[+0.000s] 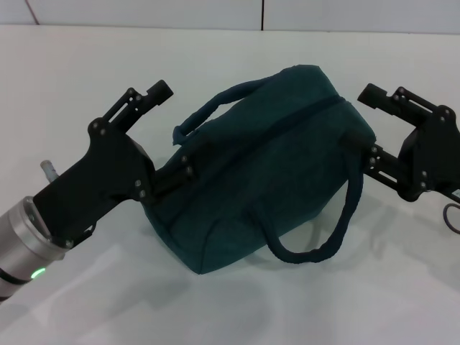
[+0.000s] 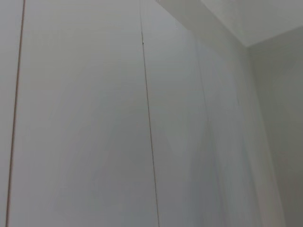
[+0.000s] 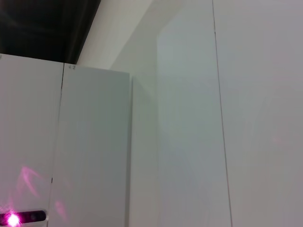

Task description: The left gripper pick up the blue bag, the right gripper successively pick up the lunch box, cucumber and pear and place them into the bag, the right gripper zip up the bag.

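Note:
In the head view the blue bag lies on its side on the white table, its zipper line closed along the top and one loop handle hanging forward. My left gripper is open at the bag's left end, with its lower finger above the fabric and its upper finger free in the air. My right gripper is open at the bag's right end, with its lower finger above the bag near the zipper's end. The lunch box, cucumber and pear are not visible. Both wrist views show white wall panels.
The white table spreads all round the bag. A thin grey cable loop lies at the right edge behind my right gripper. A small grey stub pokes up behind my left arm.

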